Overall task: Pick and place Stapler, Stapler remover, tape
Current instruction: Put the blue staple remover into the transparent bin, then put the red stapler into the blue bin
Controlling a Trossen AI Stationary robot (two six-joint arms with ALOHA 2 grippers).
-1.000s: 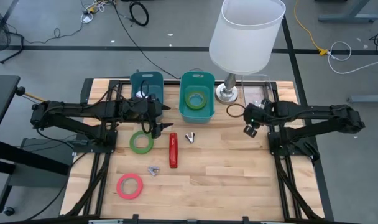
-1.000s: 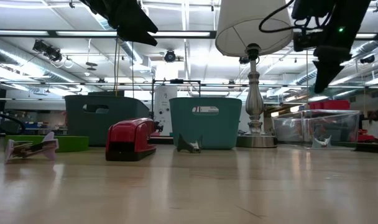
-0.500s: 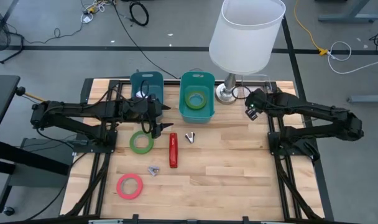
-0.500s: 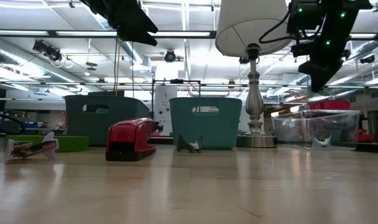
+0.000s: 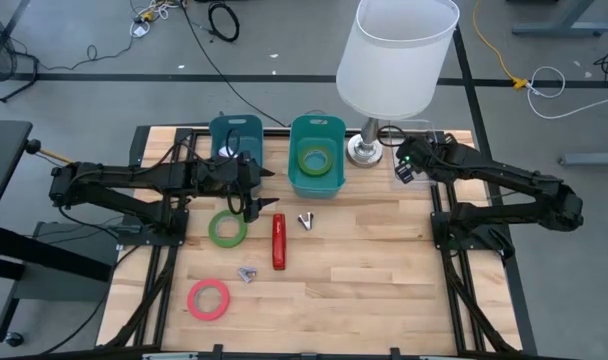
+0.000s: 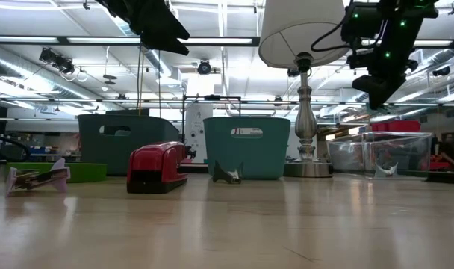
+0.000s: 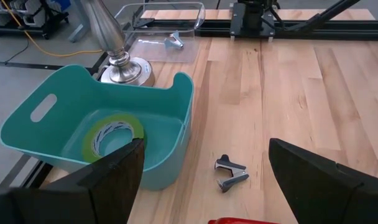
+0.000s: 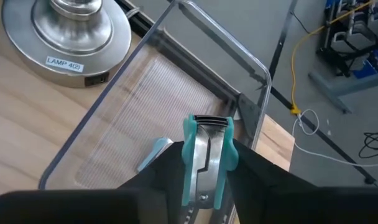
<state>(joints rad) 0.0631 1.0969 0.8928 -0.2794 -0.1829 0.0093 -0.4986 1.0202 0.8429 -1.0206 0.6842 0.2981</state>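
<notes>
Placement step under way: right gripper (image 8: pixel 204 177) clamps a teal stapler remover (image 8: pixel 206 149) above the clear tray (image 8: pixel 145 106) beside the lamp base (image 8: pixel 68 28).
Next move, by my judgement: lower and release. Left gripper (image 7: pixel 201 168) gapes wide above the table; red stapler (image 5: pixel 278 241), 2 tape rolls and 2 more removers lie unsorted.

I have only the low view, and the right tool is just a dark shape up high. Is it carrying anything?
Observer: Yes. The right wrist view shows the right tool shut on a teal staple remover.
Operator: What is under it?
Observer: The clear tray next to the lamp base. The remover is held above the tray.
Operator: Is the teal bin empty inside?
Observer: No. The left wrist view shows a green tape roll lying in the teal bin.
</notes>
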